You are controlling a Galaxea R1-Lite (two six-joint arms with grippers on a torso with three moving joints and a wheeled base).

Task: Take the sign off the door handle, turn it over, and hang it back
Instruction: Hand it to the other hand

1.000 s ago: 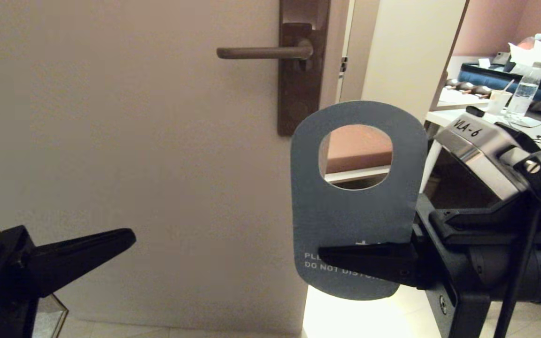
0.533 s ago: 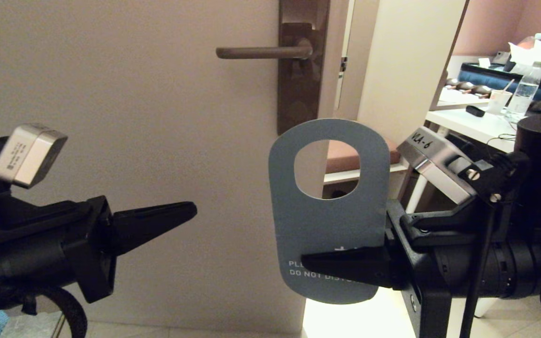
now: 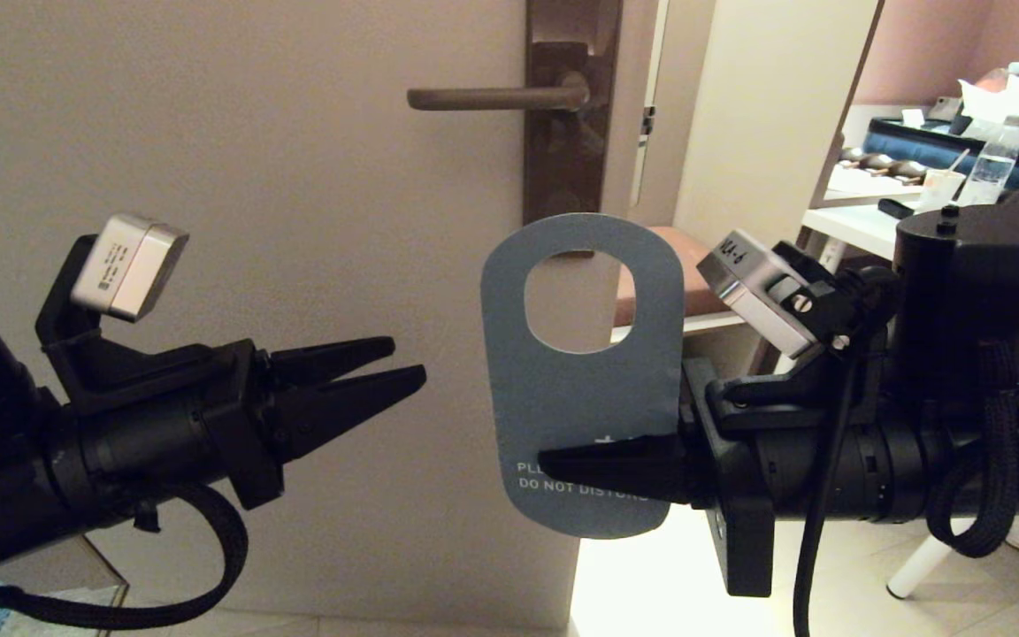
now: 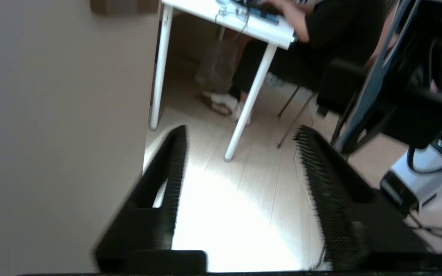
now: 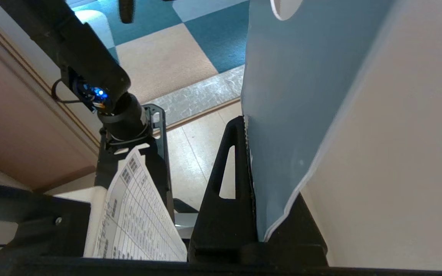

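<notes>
The sign (image 3: 589,398) is off the door handle (image 3: 492,97) and hangs upright in the air below it, its grey-blue "PLEASE DO NOT DISTURB" face toward me. My right gripper (image 3: 554,464) is shut on the sign's lower edge, reaching in from the right. In the right wrist view the sign (image 5: 294,96) stands clamped between the two black fingers (image 5: 225,184). My left gripper (image 3: 408,363) is open and empty, pointing at the sign from the left, a short gap away. In the left wrist view its fingers (image 4: 171,168) stand wide apart over the floor.
The beige door (image 3: 209,221) fills the left and middle, with the dark backplate (image 3: 567,133) at its right edge. Through the opening at right stands a white table (image 3: 854,221) with a bottle (image 3: 983,172) and clutter. A person's legs show under the table (image 4: 274,65).
My right gripper has carried the sign leftward and a little down, turning it narrower. My left arm has risen and reached rightward toward the sign, its fingers now seen apart.
</notes>
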